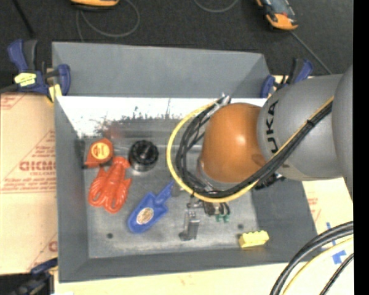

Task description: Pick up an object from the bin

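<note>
- The end effector point(191, 221) hangs low over the floor of the bin point(172, 246), under the arm's orange cover, in the near-right part.
- I cannot tell whether it is open or closed, and nothing shows in its grip.
- The nearest thing is a blue scoop point(149, 212), just to the end effector's left and apart from it. It lies flat, with its handle pointing up and to the right.
- It looks like light, stiff moulded plastic, probably smooth and a little slippery, so a pinch across the narrow handle seems surer than one on the wide bowl.
- A yellow block point(253, 239) lies near the front wall, to the right. It is small, hard and likely light, and its flat sides should suit a grip.
- Further left lie an orange tool point(111, 187), a tape measure point(100, 151) and a black knob point(142, 153).
</note>
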Available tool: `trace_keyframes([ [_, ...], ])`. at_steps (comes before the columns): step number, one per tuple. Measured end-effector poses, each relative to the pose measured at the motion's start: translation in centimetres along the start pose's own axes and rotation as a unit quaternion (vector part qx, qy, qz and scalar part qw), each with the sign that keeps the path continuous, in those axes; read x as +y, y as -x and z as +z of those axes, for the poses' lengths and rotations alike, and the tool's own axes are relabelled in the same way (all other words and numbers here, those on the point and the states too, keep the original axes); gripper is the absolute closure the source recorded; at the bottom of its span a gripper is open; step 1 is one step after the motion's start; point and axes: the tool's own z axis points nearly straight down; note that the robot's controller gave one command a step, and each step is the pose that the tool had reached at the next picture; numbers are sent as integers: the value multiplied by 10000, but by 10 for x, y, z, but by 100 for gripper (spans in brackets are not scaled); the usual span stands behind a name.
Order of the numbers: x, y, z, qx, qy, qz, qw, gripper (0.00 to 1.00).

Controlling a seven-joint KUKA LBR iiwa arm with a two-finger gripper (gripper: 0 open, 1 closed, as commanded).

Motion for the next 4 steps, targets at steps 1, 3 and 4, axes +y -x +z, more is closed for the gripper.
trace_keyframes([
  [1, 0, 1, -4, -37, 4, 11, 10000, 0],
  [3, 37, 53, 62, -43, -2, -102, 9999, 100],
  [4, 37, 53, 62, -43, -1, -99, 9999, 100],
])
